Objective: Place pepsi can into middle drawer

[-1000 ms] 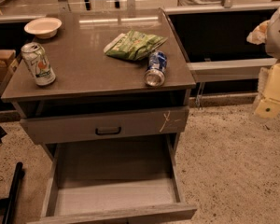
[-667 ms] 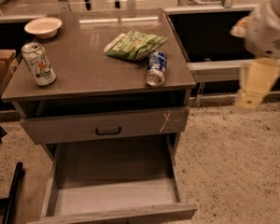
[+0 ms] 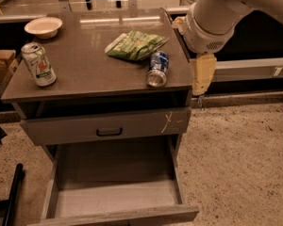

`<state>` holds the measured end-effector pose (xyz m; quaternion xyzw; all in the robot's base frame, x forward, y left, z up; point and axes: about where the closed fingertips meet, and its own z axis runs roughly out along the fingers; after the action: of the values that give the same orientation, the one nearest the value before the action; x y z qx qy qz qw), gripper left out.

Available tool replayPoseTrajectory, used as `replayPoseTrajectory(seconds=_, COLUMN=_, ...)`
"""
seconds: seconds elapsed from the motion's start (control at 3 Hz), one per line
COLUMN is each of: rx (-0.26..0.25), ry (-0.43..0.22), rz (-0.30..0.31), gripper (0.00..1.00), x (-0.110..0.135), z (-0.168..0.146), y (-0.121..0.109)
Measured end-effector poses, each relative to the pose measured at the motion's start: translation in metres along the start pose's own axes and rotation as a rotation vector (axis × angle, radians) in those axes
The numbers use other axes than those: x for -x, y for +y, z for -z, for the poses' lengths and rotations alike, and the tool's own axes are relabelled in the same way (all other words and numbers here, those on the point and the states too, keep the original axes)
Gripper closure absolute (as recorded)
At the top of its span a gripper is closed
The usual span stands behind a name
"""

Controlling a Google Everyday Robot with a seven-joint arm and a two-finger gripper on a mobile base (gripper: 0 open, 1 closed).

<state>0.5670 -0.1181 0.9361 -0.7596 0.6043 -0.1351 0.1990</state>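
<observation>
The pepsi can (image 3: 157,68), blue with a shiny silver top, lies on its side near the front right of the cabinet top (image 3: 85,74). The middle drawer (image 3: 118,197) is pulled out below, with a bare pale grey floor. My gripper (image 3: 201,94) hangs pointing down from the pale arm (image 3: 212,22), just off the cabinet's right edge. It is to the right of the can, apart from it and higher.
A green snack bag (image 3: 137,45) lies just behind the can. A white can (image 3: 37,64) and a white bowl (image 3: 43,26) stand at the left. A closed drawer front (image 3: 108,126) with a black handle sits above the open drawer. A black bar (image 3: 12,197) is on the floor at left.
The arm has swung in from the far right to the cabinet's right edge, and the gripper now hangs beside the can. The objects on the cabinet have not moved.
</observation>
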Motion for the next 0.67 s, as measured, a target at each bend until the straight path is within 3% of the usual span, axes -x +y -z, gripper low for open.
replayPoseTrajectory(seconds=0.67, rx=-0.01, ry=0.029, rz=0.119, gripper=0.0, x=0.006, z=-0.003, y=-0.011)
